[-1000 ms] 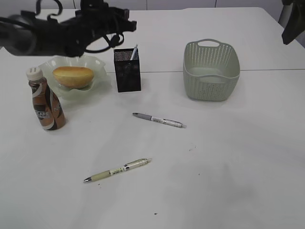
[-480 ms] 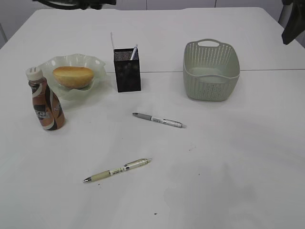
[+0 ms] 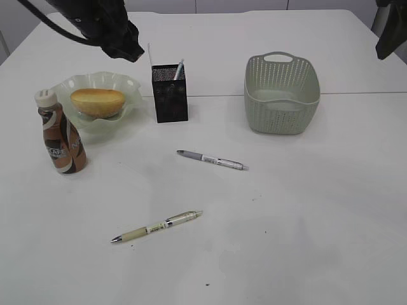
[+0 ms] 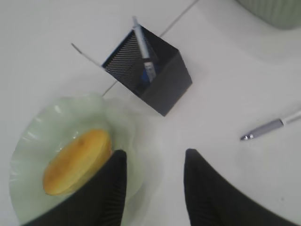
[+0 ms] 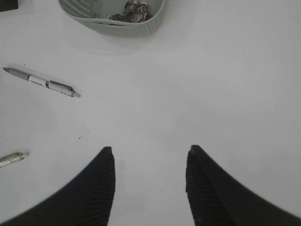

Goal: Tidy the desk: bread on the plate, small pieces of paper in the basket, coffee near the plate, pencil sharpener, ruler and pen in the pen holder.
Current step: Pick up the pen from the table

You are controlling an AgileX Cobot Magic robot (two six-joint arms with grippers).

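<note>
Two grippers are standing with their jaws parted and nothing between them. The left gripper (image 4: 153, 188) is hanging high over the desk (image 3: 305, 210), its dark fingers (image 4: 207, 193) framing bare tabletop just beside the plate (image 4: 28, 155); in the exterior view that arm is showing as a black mass at the upper left. The right gripper (image 5: 149, 188) is likewise gaping over empty white surface, well apart from everything.

The bread (image 3: 97, 101) is lying in the ruffled pale green plate (image 3: 127, 86), and the coffee (image 3: 62, 141) is standing upright just beside the plate's front-left rim. The black mesh pen holder (image 3: 170, 95) is sitting just to the right of the plate, holding a white-and-blue pen (image 4: 143, 56) that is leaning against its wall; a thin clear strip, probably the ruler (image 4: 87, 55), is sticking up from its left corner. The basket (image 3: 282, 95) is resting well to the right, with crumpled paper (image 5: 134, 10) lying inside. A grey pen (image 3: 212, 160) is lying loose on the desk in front of the pen holder, and a cream pen (image 3: 157, 227) is lying nearer the front edge.
</note>
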